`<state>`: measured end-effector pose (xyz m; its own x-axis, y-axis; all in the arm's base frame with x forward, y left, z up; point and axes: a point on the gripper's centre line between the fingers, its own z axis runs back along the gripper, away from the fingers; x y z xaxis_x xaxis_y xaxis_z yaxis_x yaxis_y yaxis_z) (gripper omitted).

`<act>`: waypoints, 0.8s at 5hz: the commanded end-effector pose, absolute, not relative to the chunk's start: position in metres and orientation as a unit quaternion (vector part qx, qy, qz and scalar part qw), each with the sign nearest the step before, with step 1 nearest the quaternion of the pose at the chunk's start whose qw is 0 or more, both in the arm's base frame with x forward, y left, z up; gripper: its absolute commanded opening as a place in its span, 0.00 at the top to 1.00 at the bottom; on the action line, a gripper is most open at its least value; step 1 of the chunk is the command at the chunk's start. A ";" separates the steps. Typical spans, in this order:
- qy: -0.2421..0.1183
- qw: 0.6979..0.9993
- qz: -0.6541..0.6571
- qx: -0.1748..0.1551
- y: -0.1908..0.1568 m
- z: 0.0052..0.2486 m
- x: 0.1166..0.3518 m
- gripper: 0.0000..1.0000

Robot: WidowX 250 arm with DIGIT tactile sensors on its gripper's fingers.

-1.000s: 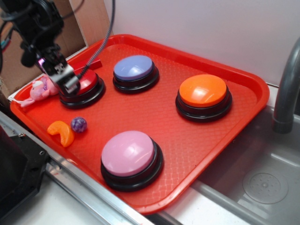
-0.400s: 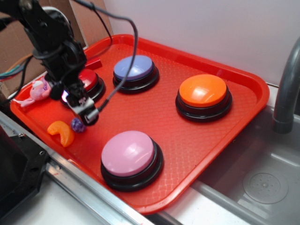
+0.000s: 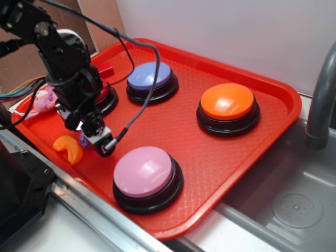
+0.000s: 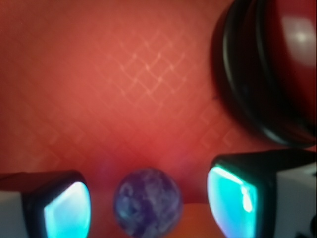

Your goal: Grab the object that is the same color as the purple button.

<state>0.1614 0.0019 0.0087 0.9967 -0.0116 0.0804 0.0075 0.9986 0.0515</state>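
Gripper (image 4: 148, 198) fingers straddle the small purple ball (image 4: 147, 207) on the red tray (image 3: 210, 136), jaws spread apart with a gap on each side and nothing yet clamped between them. A second earlier the arm hung over the red button (image 3: 105, 94) at the tray's back left corner; it has since swung forward and down to the near left edge, where the ball lies just beside the orange wedge (image 3: 69, 148). From the outside camera the ball is almost hidden behind the fingers (image 3: 100, 137), only a sliver of purple showing at the gripper's left. The wrist camera shows it plainly, centred low between the two glowing pads (image 4: 67, 213), resting on the tray's textured floor, the red button looming at upper right. The pink toy (image 3: 42, 101) sits untouched near the left rim, and the lavender button (image 3: 143, 170) stands close by. Approach looks finished; closing the jaws appears to be what remains, with the round ball liable to roll if squeezed off-centre.
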 end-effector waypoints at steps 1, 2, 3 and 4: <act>-0.043 0.999 -0.013 0.025 0.001 0.001 0.163 0.00; -0.051 0.999 -0.013 0.009 0.003 0.004 0.161 1.00; -0.050 0.999 -0.009 0.004 0.005 0.011 0.161 1.00; -0.057 0.998 0.000 0.010 0.006 0.035 0.167 1.00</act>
<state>0.1589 0.0047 0.0301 0.9969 0.0037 0.0781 -0.0049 0.9999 0.0149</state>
